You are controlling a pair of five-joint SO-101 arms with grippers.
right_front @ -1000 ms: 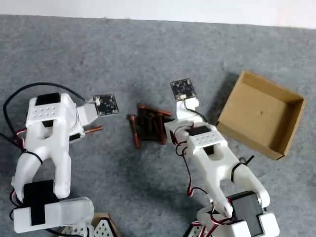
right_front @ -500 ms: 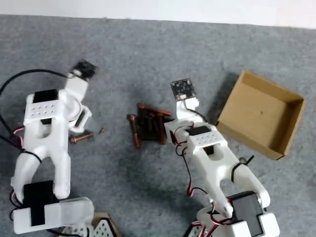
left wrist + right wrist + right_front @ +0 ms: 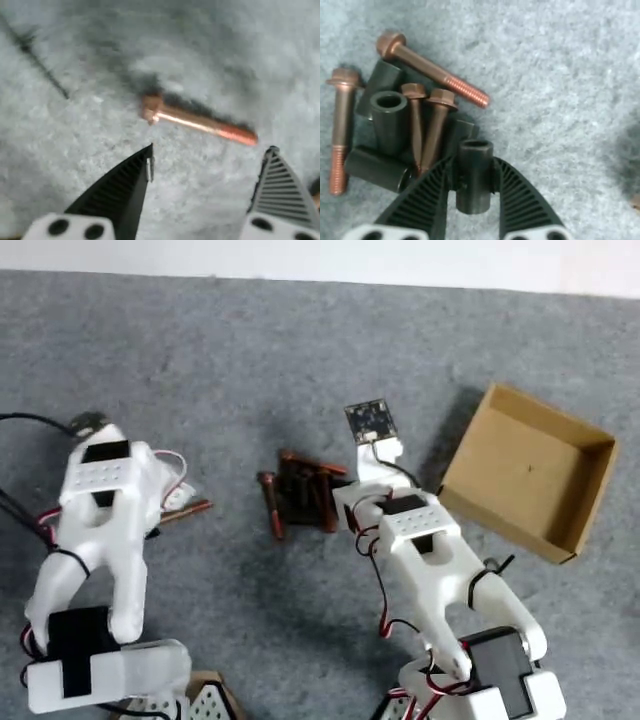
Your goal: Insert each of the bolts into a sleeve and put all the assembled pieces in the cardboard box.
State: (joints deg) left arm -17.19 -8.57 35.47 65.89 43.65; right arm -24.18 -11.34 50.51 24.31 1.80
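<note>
A copper bolt (image 3: 195,120) lies alone on the grey carpet, just beyond my open left gripper (image 3: 210,155), which touches nothing. From above, that bolt (image 3: 185,510) sticks out beside the left arm (image 3: 100,480). My right gripper (image 3: 473,167) is shut on a black sleeve (image 3: 474,187) at the near edge of a pile (image 3: 300,490) of several bolts (image 3: 432,70) and black sleeves (image 3: 387,117). The cardboard box (image 3: 585,490) sits open to the right of the right arm (image 3: 420,540), with nothing inside it.
Grey carpet covers the table, with a pale wall strip along the far edge. Bare carpet lies between the pile and the box, and beyond both arms. Cables trail from each arm's base.
The left arm's wrist has swung from right to left over the lone bolt, which has shifted only slightly. The right arm and the pile have not moved.
</note>
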